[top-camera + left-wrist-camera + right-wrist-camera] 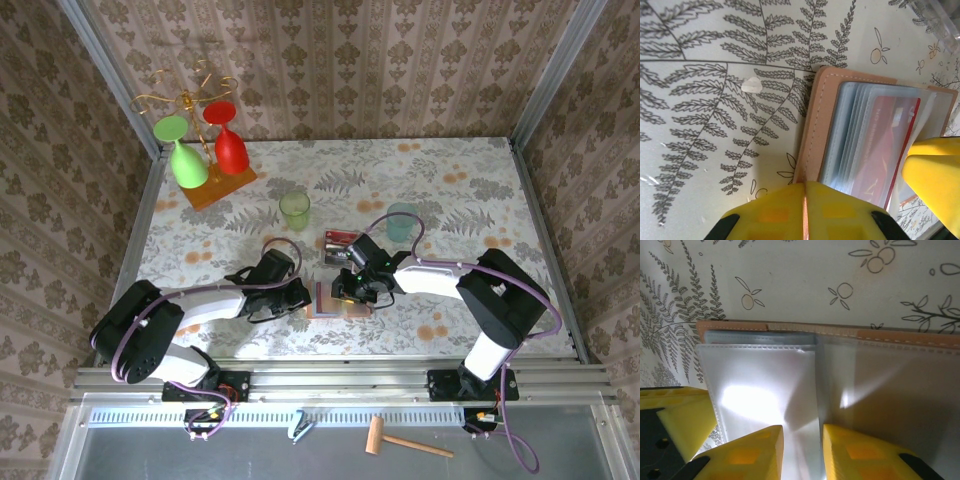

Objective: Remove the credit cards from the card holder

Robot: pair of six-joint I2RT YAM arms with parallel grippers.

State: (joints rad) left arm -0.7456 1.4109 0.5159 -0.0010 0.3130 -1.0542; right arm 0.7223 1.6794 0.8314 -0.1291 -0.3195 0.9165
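Here the card holder (330, 300) lies opened out on the tabletop (450, 180) near its front edge, squarely between the two arms. The left fingers (298, 296) come at it from the left and are nearly closed on the salmon-pink border of the cover. In the left wrist view (804, 205) a sliver of that border shows in the seam between them. Just beyond these fingers, the card holder (817, 125) fans out its grey-blue pockets. A red card (885, 145) sits inside a clear sleeve, with one yellow finger of the other arm touching the sleeve's right side.

The right fingers (350, 290) reach in from the right, over the holder. In their own wrist view the right fingers (850, 455) stand a narrow gap apart, astride a fold of the shiny transparent sleeves. Whether they actually pinch the plastic I cannot tell. The pink stitched edge of the card holder (890, 335) runs across the view above them.

Farther back on the tabletop a small clear box with red and dark contents (338, 240) lies flat. It sits between a pale green cup (294, 210) and a teal cup (402, 222).

The tabletop wears a light cloth printed with grey ferns and orange fruit. At its back left corner a wire rack on an orange base (215, 187) hangs a green glass (185, 160) and a red glass (230, 148) upside down. Patterned wallpaper (350, 60) closes in three sides, and a wooden mallet (405, 440) lies on the grey ledge in front of the arm bases.
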